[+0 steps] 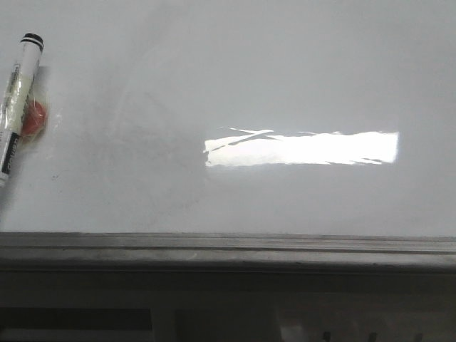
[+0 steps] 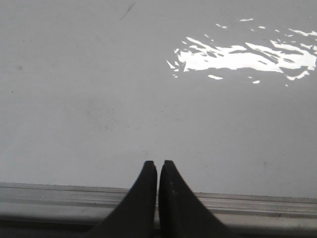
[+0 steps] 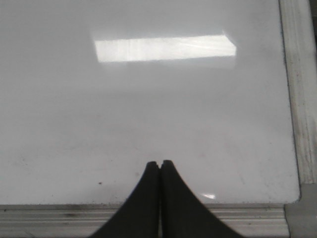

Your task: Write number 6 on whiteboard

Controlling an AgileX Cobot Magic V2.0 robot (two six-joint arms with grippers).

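Note:
The whiteboard (image 1: 235,78) is a glossy white-grey board with a bright rectangular glare and a grey metal ledge (image 1: 228,246) along its lower edge. No number 6 shows on it in any view. A white marker with a black cap (image 1: 16,96) lies on the board at the far left, beside a small red thing (image 1: 34,117). My left gripper (image 2: 158,163) is shut and empty, its tips just over the board above the ledge (image 2: 59,196). My right gripper (image 3: 160,162) is shut and empty, low over the board (image 3: 148,109) near its right corner. Neither gripper shows in the front view.
The board's grey frame runs along the edge in the right wrist view (image 3: 299,99). A short thin dark mark (image 2: 127,11) sits on the board in the left wrist view. Below the ledge in the front view is a dark area (image 1: 214,313).

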